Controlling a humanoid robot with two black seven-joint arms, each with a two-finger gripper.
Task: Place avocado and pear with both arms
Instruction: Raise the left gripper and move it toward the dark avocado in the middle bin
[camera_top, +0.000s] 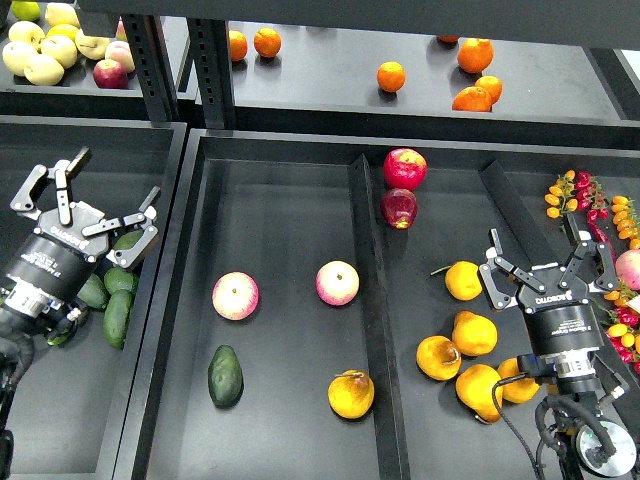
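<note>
A very dark green avocado (225, 376) lies in the middle tray (280, 180), near its front left. A yellow-orange pear (351, 394) with a brown blotch lies in the same tray, at the front right. Two pink-yellow apples (235, 296) sit behind them. My left gripper (92, 192) is open and empty, above the left tray with the lighter green avocados (117, 300). My right gripper (545, 255) is open and empty, above the right tray next to several yellow pears (474, 333).
Two red apples (404, 168) lie at the back of the right tray. Small red and orange fruits (585, 195) fill the far right bin. On the back shelf are oranges (474, 55) and yellow apples (45, 45). A raised divider (372, 300) separates middle and right trays.
</note>
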